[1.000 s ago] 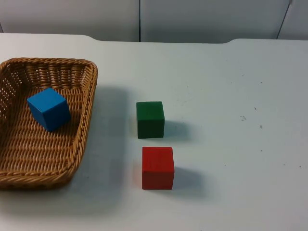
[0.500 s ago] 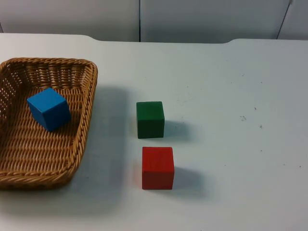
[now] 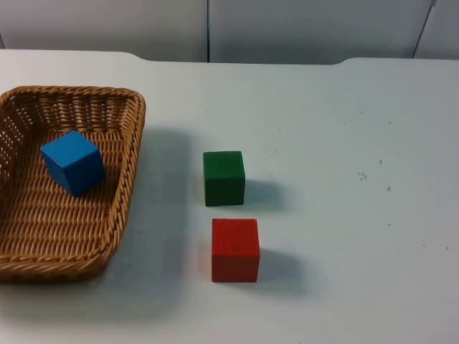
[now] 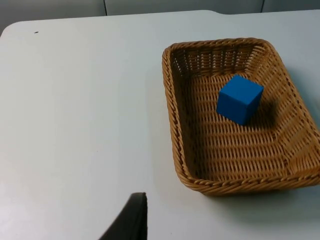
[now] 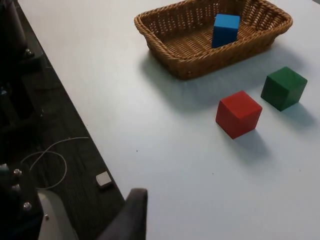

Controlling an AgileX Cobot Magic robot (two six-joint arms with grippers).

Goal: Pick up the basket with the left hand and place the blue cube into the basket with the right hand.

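Blue cube [image 3: 72,162] lies in basket [image 3: 128,179] on table [image 3: 344,158]; either end effector's opening: cannot tell.

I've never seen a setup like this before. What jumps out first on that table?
The brown woven wicker basket at the table's left edge draws the eye first, with a bright blue cube lying tilted inside it. To its right, out on the white table top, stand a dark green cube and, just nearer the camera, a red cube, close together but apart.
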